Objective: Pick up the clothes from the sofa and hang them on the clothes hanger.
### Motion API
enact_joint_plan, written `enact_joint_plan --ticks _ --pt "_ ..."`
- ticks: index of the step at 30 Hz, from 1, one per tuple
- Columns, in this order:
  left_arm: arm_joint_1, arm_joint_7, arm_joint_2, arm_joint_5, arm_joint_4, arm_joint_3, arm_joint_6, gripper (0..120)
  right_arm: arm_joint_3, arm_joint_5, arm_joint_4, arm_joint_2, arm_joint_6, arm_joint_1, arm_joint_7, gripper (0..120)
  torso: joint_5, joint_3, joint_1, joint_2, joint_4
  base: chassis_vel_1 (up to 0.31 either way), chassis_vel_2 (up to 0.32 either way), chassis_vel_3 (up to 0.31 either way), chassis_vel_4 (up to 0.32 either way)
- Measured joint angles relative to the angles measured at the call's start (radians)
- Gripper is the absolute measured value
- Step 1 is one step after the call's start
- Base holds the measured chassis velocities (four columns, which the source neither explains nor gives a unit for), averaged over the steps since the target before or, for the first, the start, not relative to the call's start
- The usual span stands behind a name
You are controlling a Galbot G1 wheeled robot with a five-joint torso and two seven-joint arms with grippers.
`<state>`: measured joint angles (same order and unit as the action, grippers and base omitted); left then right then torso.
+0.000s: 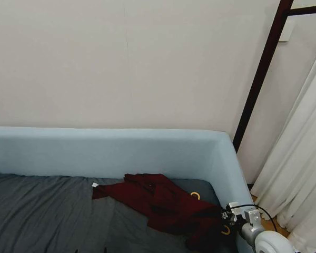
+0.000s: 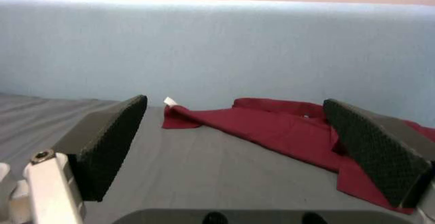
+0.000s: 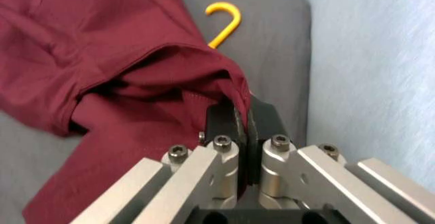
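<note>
The dark red garment [image 1: 163, 205] lies crumpled on the grey seat of the light blue sofa [image 1: 105, 153], near its right end, and a yellow hook [image 3: 227, 23] pokes out from under its edge onto the seat. The right claw [image 3: 241, 117] is down at the garment's side nearest the sofa's arm, clenched on a raised fold of the red cloth. The left claw [image 2: 241, 150] hovers low over the seat, released with its fingers spread wide, facing the garment's other end.
</note>
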<state>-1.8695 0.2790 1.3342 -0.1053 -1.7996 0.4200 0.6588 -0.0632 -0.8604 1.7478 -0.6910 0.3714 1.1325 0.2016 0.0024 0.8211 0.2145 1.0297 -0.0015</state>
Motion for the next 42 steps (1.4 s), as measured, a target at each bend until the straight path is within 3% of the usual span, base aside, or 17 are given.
enact_joint_plan --ticks 3,9,22,24,26,29,30,32,37,39,42 --pt "0.003 0.000 -0.002 -0.001 0.001 -0.001 0.001 99 -0.005 0.019 0.008 -0.002 0.002 0.019 -0.007 0 0.0001 0.000 0.000 0.000 -0.0001 0.000 0.000 0.000 0.000" --pt "0.013 0.001 -0.021 -0.013 -0.002 -0.001 0.001 99 -0.031 0.094 0.089 -0.042 -0.014 0.068 -0.009 25 0.0001 0.000 0.000 0.000 0.0002 0.000 0.000 0.000 0.000" --pt "0.034 0.001 -0.038 -0.029 0.011 -0.005 0.001 99 -0.146 0.148 0.248 -0.010 -0.025 0.212 0.009 68 0.0000 0.000 0.000 0.000 -0.0002 0.000 0.000 0.000 0.000" --pt "0.037 -0.001 -0.038 -0.028 0.017 -0.010 0.001 99 -0.095 0.128 0.246 -0.028 -0.039 0.150 0.018 81 0.0001 0.000 0.000 0.000 0.0000 0.000 0.000 0.000 0.000" --pt "0.037 -0.001 -0.038 -0.027 0.018 -0.012 0.001 99 -0.059 0.114 0.235 -0.042 -0.043 0.107 0.024 84 0.0000 0.000 0.000 0.000 0.0000 0.000 0.000 0.000 0.000" --pt "0.036 -0.004 -0.037 -0.026 0.017 -0.012 -0.001 99 0.073 0.112 0.171 -0.098 -0.071 -0.028 0.015 97 -0.0002 0.000 0.000 0.000 0.0006 0.000 0.000 0.000 0.000" --pt "0.036 -0.004 -0.037 -0.026 0.017 -0.012 -0.001 99 0.073 0.112 0.171 -0.098 -0.071 -0.028 0.015 97 -0.0002 0.000 0.000 0.000 0.0006 0.000 0.000 0.000 0.000" --pt "0.032 -0.005 -0.036 -0.026 0.014 -0.006 -0.002 99 0.202 0.145 0.080 -0.167 -0.094 -0.122 0.001 100 0.0005 0.000 0.000 0.000 0.0003 0.000 0.000 0.000 0.000" --pt "0.030 -0.006 -0.031 -0.027 0.016 0.000 -0.002 99 0.351 0.200 -0.081 -0.280 -0.128 -0.237 -0.024 100 0.0000 0.000 0.000 0.000 0.0001 0.000 0.000 0.000 0.000" --pt "0.030 -0.006 -0.029 -0.027 0.018 0.001 -0.003 99 0.369 0.211 -0.109 -0.300 -0.133 -0.254 -0.028 100 0.0000 0.000 0.000 0.000 0.0002 0.000 0.000 0.000 0.000" --pt "0.031 -0.006 -0.021 -0.027 0.026 0.001 -0.003 99 0.427 0.261 -0.242 -0.389 -0.168 -0.327 -0.044 100 0.0000 0.000 0.000 0.000 0.0002 0.000 0.000 0.000 0.000"
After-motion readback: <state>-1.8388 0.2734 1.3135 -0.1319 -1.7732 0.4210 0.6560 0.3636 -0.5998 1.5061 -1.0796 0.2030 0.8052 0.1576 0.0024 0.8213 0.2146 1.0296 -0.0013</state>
